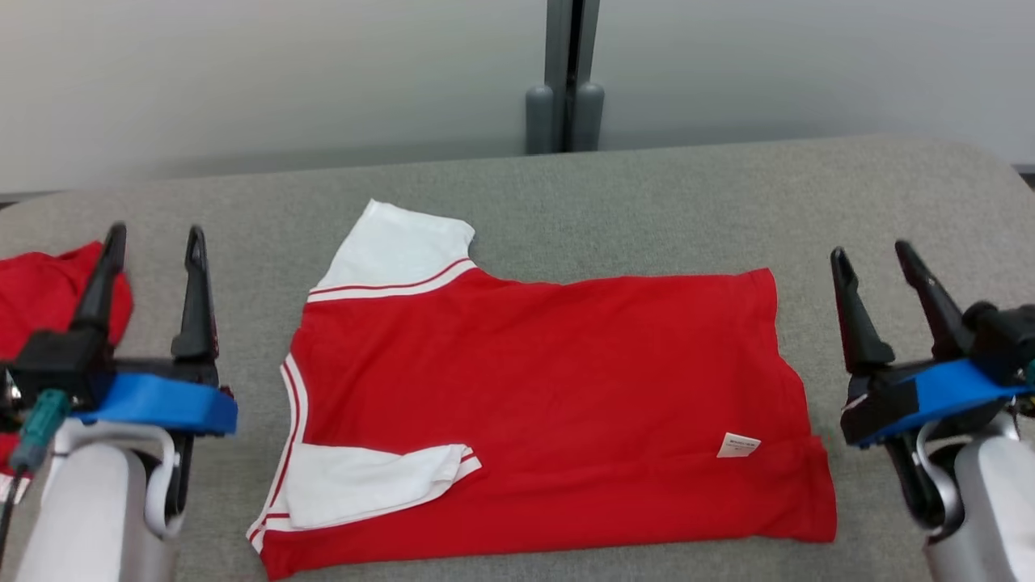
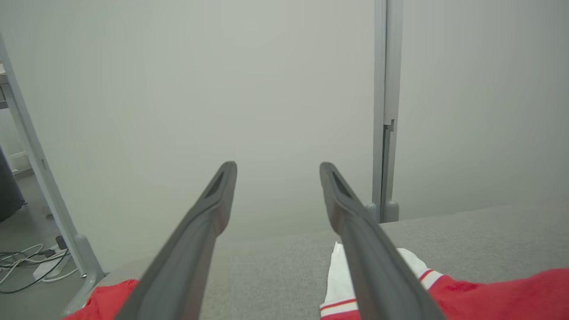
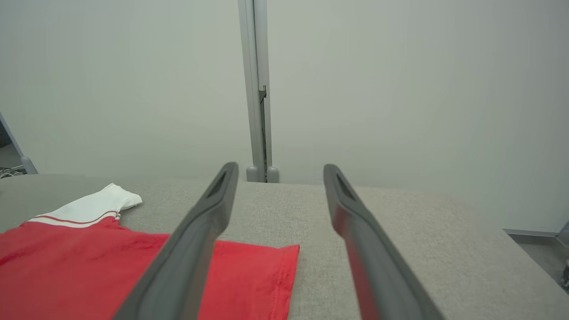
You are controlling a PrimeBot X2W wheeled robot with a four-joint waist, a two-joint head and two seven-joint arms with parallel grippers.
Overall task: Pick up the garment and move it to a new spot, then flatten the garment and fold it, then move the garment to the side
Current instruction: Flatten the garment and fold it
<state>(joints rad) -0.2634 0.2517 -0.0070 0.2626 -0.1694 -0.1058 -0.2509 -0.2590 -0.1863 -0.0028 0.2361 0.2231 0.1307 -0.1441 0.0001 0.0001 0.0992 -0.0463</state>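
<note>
The garment [image 1: 534, 404], a bright red jersey with white sleeves and striped trim, lies spread flat on the grey table [image 1: 647, 202], collar toward the left, hem toward the right. One white sleeve is folded onto its front lower left; a small white tag sits near the hem. My left gripper [image 1: 154, 242] hovers open to the left of the collar, nothing between its fingers. My right gripper [image 1: 877, 259] stands open just right of the hem. The left wrist view catches a sleeve and red edge of the garment [image 2: 489, 298]; the right wrist view shows the garment [image 3: 89, 266] hem and far sleeve.
A second red cloth [image 1: 40, 299] lies at the table's far left edge, behind my left gripper. A pale wall with a grey post [image 1: 566, 81] stands behind the table. Cables [image 2: 26, 262] lie on the floor off the table's left end.
</note>
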